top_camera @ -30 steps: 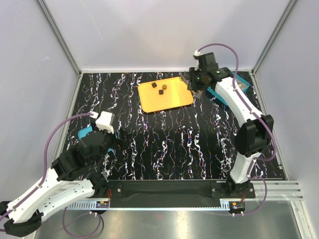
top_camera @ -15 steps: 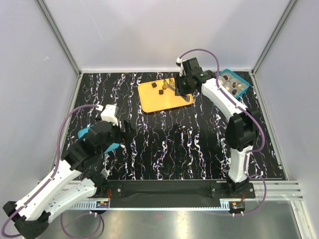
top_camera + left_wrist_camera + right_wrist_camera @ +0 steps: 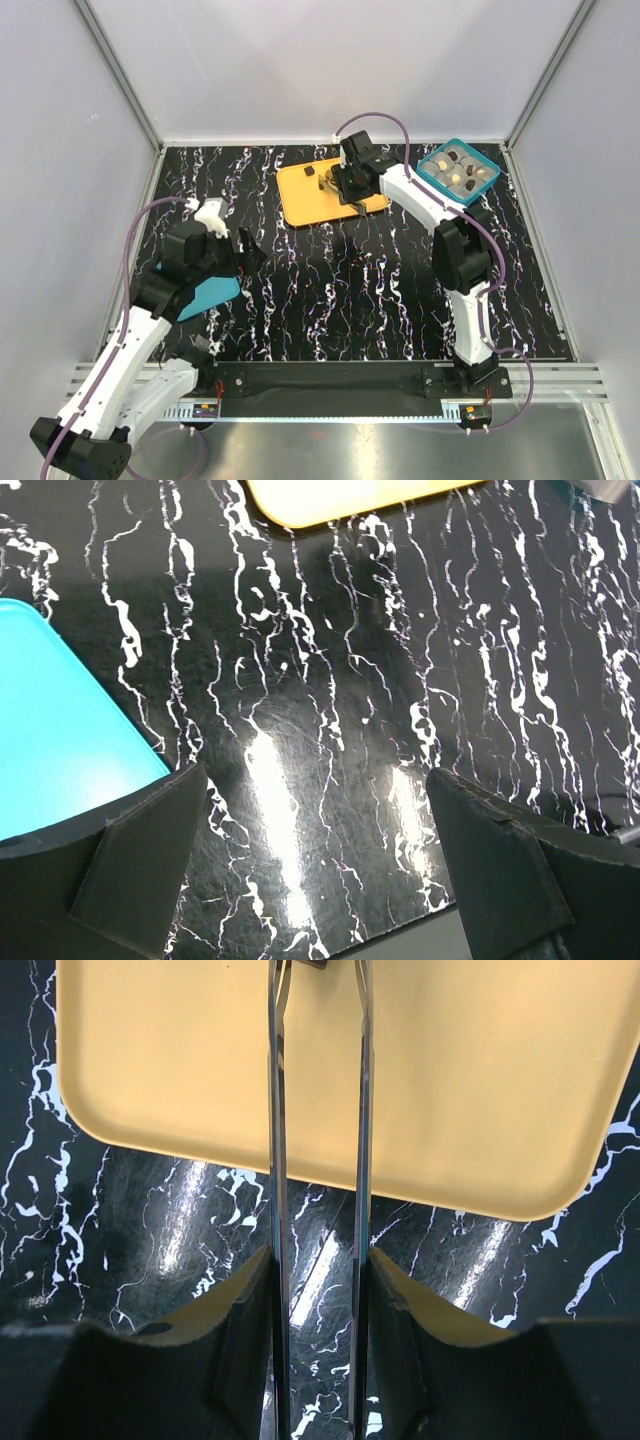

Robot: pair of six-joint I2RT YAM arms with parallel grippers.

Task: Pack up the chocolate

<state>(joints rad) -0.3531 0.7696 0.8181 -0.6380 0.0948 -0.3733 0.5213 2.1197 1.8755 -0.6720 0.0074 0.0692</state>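
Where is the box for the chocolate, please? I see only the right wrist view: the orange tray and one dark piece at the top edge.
Observer: The teal box stands at the far right corner of the table, right of the tray; chocolate pieces sit in its cups.
Operator: Is more chocolate left on the tray?
Observer: Yes, one more dark piece lies on the tray's left part, near its far edge.
Operator: And the left arm?
Observer: The left gripper is open over the table, beside a flat teal lid.
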